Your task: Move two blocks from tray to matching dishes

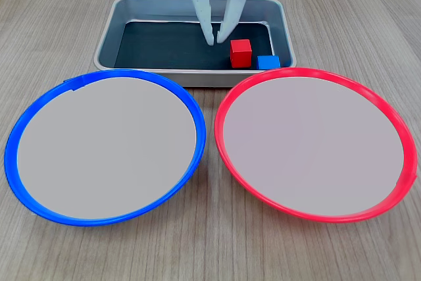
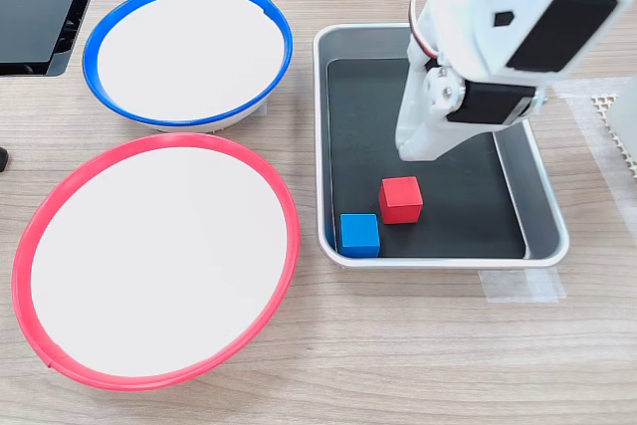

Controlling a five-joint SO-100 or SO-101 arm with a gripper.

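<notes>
Both blocks are found inside the rectangular grey metal tray (image 1: pixel 105 41). The small bright red cube (image 1: pixel 241 52) is seated on the dark tray bottom; the small bright blue cube (image 1: pixel 268 62) is tucked into the tray corner, just beside the red cube at its 4 o'clock in the first exterior view. Neither is held.

The white two-fingered gripper (image 1: pixel 216 39) is lowered into the tray at the red cube's 10 o'clock in the first exterior view, fingertips nearly closed on nothing.

The large round blue-rimmed plate (image 1: pixel 39 120) and the large round red-rimmed plate (image 1: pixel 388 113) are both empty, so no transfer is yet completed.

Risks judged: the red cube could be nudged against the blue cube by a descending finger. Access to the blue cube is restricted by the two tray walls.
</notes>
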